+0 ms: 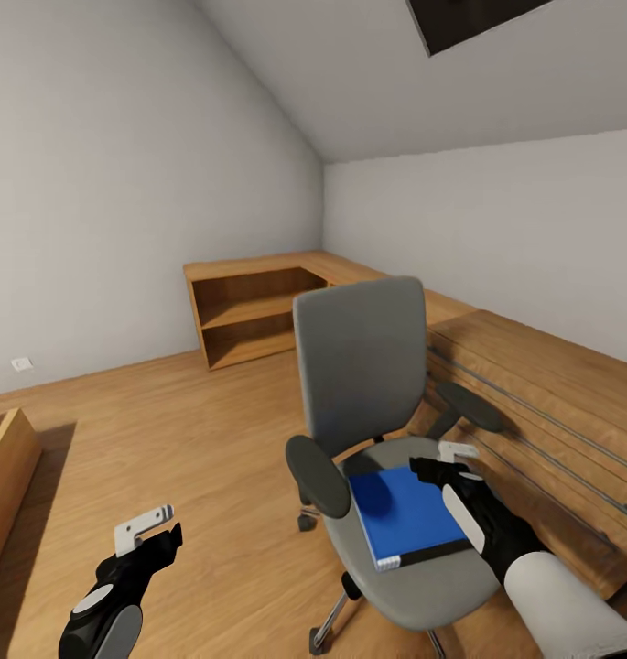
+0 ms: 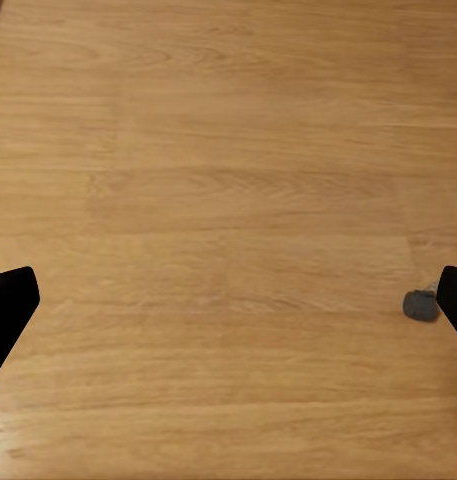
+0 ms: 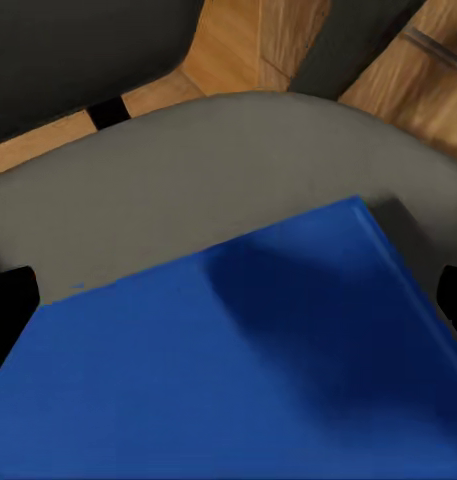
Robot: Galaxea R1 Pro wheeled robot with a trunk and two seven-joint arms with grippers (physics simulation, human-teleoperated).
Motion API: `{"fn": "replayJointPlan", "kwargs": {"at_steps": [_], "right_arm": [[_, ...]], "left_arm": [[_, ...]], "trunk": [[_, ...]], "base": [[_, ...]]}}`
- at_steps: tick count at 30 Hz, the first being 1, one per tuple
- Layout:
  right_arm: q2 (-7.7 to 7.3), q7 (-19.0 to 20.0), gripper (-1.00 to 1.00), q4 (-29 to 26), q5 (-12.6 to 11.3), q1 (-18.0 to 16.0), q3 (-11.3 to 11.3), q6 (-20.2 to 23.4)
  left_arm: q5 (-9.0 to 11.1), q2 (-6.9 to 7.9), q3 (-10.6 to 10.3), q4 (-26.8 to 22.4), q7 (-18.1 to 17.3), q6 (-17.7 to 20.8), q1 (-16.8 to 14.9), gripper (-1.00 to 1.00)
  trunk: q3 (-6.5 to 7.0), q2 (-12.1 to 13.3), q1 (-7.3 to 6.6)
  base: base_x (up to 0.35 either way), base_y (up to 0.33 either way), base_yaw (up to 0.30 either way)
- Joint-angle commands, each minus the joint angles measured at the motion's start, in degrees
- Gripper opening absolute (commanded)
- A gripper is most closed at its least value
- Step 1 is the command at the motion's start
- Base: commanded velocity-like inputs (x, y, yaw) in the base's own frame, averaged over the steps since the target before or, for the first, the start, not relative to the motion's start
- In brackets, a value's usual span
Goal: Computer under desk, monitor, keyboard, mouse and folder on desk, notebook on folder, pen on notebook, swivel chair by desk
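Blue folder (image 1: 406, 514) on the swivel chair (image 1: 368, 366).
Right gripper (image 1: 459, 465) hovers spread just above its far edge; left gripper (image 1: 148, 531) spread, over floor.

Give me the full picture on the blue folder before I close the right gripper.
The folder is a flat, bright-blue rectangle with a white page edge and a dark strip along its near side. It lies flat on the grey seat of the swivel chair, turned slightly askew, between the armrests. The right gripper hangs just above its far right corner with jaws spread, casting a shadow on the cover; actual contact cannot be judged. In the right wrist view the cover looks smooth and plain.
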Motion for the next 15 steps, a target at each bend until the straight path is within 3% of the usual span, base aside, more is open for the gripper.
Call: {"fn": "replayJointPlan", "kwargs": {"at_steps": [1, 9, 15], "right_arm": [[-0.09, -0.19, 1.0, 1.62, -0.3, -0.59, 0.44, -1.14], [-0.1, 1.56, 1.0, 8.21, 0.18, -2.79, 0.45, -6.08], [-0.13, 3.62, 1.0, 11.2, 0.24, -3.86, 0.45, -9.17]], "left_arm": [[0.47, 0.04, -0.14, -0.08, 0.55, 0.09, -0.05, 1.0], [0.53, 0.0, -0.15, 0.02, 0.55, 0.13, -0.05, 1.0], [0.55, 0.0, -0.15, 0.13, 0.49, 0.16, -0.05, 1.0]], "trunk": [[-0.24, -0.44, 0.22], [-1.68, -3.65, 1.98], [-1.68, -3.65, 1.98]], "base": [[0.0, 0.0, 0.0], [0.0, 0.0, 0.0], [0.0, 0.0, 0.0]]}}
